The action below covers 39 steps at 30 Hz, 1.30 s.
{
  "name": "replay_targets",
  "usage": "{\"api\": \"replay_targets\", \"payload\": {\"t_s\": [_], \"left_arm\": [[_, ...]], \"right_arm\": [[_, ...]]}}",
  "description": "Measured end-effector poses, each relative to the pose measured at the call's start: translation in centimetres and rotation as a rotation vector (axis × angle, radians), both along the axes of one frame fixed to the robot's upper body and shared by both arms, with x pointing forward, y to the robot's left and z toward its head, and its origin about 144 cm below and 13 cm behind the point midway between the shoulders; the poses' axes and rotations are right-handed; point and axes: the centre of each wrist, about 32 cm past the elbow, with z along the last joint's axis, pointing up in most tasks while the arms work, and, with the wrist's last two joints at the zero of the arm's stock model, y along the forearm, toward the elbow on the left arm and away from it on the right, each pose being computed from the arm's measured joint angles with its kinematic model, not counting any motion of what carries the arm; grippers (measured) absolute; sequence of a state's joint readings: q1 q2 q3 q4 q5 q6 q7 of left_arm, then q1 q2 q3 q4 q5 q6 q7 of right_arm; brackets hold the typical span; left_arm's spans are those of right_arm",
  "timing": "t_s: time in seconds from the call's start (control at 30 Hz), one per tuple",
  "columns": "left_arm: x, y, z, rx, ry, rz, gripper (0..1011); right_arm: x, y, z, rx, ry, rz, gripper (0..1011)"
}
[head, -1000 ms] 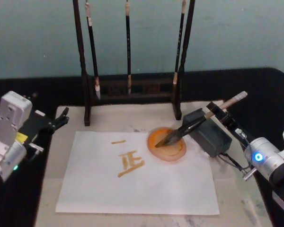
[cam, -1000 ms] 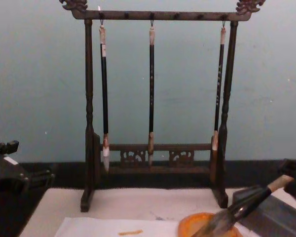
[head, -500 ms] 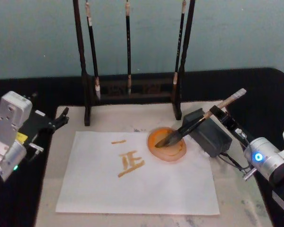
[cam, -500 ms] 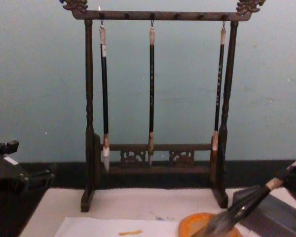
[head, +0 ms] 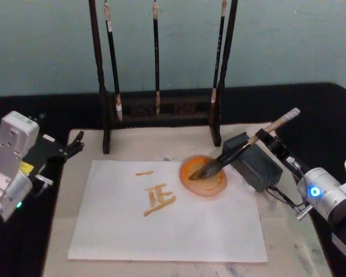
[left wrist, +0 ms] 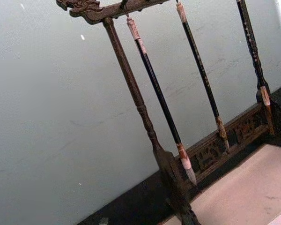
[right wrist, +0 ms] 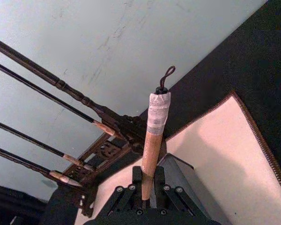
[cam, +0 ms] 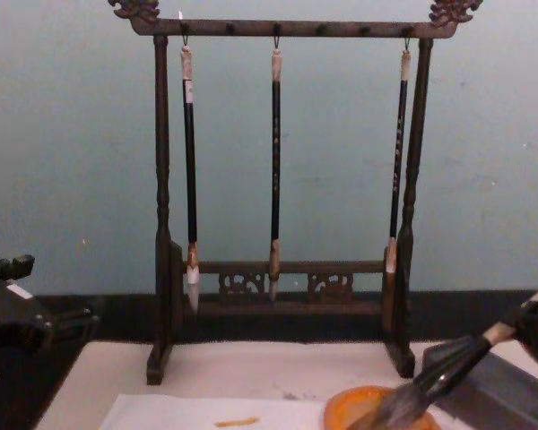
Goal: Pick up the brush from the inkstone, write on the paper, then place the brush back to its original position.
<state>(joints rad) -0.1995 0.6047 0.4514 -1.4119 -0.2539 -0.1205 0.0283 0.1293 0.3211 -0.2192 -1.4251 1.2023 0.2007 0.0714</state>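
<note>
My right tool [head: 264,140] pinches the brush [head: 233,153] by its pale handle, bristles resting in the orange dish [head: 211,187] on the paper's [head: 161,231] back edge, while my left tool [head: 70,146] sits by the counter's [head: 288,254] left edge; a hasty lift could drip on the paper.

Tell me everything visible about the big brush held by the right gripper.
The brush has a thick pale beige handle, a dark lower section and bushy grey-brown bristles. Pale tape wraps its top end, where a black loop cord sticks out. It slants, bristle tip down in the orange dish, handle rising toward the robot's right over the dark grey block. The right gripper is shut on the handle's lower part.
</note>
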Motion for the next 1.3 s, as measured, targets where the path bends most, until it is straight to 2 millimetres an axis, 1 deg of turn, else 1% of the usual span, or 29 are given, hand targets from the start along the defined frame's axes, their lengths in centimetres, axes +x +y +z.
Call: {"api": "replay_targets", "payload": {"t_s": [0.27,0.53,0.7,0.9,1.07,1.3], "left_arm": [[0.0,0.0,0.0,0.0,0.0,0.0,1010],[0.0,0.0,0.0,0.0,0.0,0.0,1010],[0.0,0.0,0.0,0.0,0.0,0.0,1010],[0.0,0.0,0.0,0.0,0.0,0.0,1010],[0.0,0.0,0.0,0.0,0.0,0.0,1010],[0.0,0.0,0.0,0.0,0.0,0.0,1010]], "right_arm": [[0.2,0.1,0.1,-0.002,-0.024,0.013,161],[0.8,0.6,0.9,-0.051,-0.114,0.057,161],[1.5,-0.2,1.6,-0.132,-0.192,0.089,161],[1.9,-0.4,2.4,-0.227,-0.269,0.13,161],[2.1,0.2,3.5,-0.326,-0.363,0.189,161],[2.3,1.0,4.3,-0.418,-0.444,0.254,161]]}}
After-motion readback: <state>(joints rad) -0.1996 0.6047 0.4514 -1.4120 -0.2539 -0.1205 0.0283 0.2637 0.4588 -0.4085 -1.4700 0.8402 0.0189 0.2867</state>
